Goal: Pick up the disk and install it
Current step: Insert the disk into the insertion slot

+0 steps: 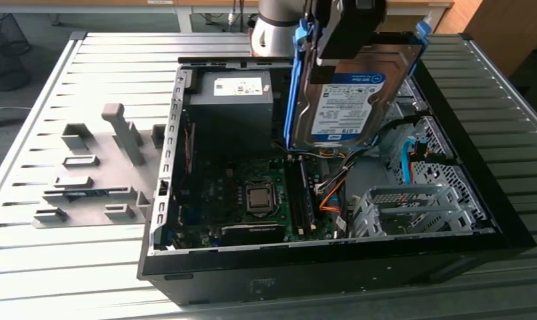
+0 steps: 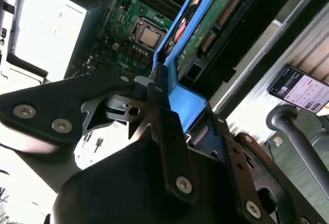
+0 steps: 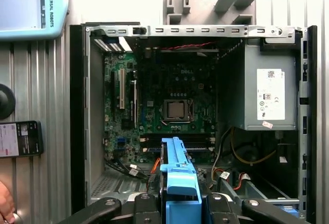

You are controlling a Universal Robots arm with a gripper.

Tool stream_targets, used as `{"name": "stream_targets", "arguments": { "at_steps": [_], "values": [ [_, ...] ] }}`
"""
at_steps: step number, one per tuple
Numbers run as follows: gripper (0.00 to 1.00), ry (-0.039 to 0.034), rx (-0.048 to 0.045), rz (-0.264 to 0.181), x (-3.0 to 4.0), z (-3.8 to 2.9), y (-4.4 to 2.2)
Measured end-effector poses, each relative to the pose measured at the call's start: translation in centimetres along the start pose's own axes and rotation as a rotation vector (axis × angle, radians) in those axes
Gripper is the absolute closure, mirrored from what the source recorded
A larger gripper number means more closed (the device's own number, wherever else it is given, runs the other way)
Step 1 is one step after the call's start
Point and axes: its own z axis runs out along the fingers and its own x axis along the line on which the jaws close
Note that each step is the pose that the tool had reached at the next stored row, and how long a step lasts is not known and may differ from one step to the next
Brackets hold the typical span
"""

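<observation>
Pinching the disk (image 1: 353, 100) by its blue frame, the claw (image 1: 353, 30) hangs it edge-down over the open computer case (image 1: 481, 220), clear of the boards.

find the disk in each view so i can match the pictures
Exterior view: the disk hangs label-out from the gripper above the open computer case.
Second wrist view: its blue carrier and circuit side.
First wrist view: carrier edge.
Shared landmark: CPU socket.

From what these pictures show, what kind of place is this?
Probably a robotics lab or test workshop. An open computer case lies on a slatted metal table, grey fixtures stand beside it, and the gripper holds the disk above the case.
</observation>
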Motion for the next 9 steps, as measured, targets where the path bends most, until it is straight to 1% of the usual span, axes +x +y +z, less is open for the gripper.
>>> {"name": "stream_targets", "arguments": {
  "at_steps": [9],
  "values": [
    [0.64,0.0001,0.0,0.0,1.08,-0.01,-0.03]
  ]
}}
